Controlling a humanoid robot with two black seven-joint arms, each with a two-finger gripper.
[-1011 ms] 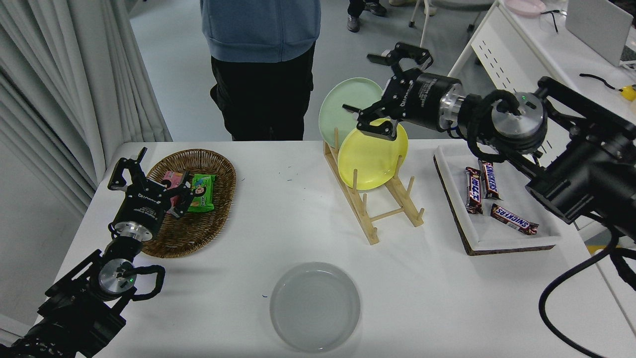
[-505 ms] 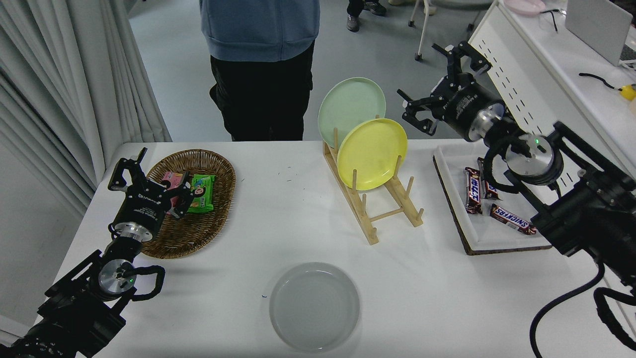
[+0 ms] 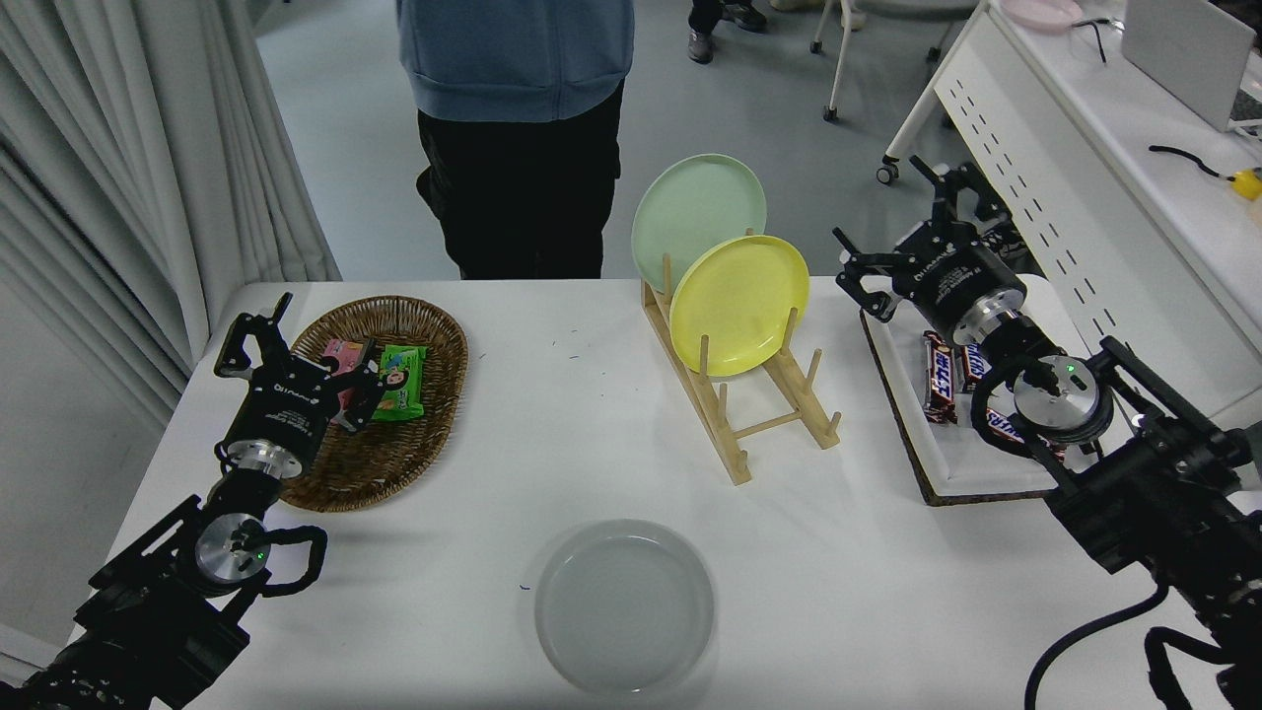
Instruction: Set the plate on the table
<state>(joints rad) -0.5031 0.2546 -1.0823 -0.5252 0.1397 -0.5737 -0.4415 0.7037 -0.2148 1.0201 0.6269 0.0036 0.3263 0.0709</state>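
Observation:
The light grey plate (image 3: 624,606) lies flat on the white table (image 3: 552,434) near its front edge, at the middle. My right gripper (image 3: 905,232) is open and empty, raised over the far end of the snack tray at the right, well away from the plate. My left gripper (image 3: 296,350) is parked at the lower left over the wicker basket, open and empty.
A wooden rack (image 3: 749,394) holds a yellow plate (image 3: 739,304) and a pale green plate (image 3: 696,209). A wicker basket (image 3: 394,454) holds snack packs. A white tray (image 3: 961,473) holds chocolate bars. A person (image 3: 518,128) stands at the far side. A white desk (image 3: 1104,148) is at the right.
My right arm has swung back from the plates on the rack, to the right and down towards the tray, with the gripper open and empty. The grey plate and left arm have not moved.

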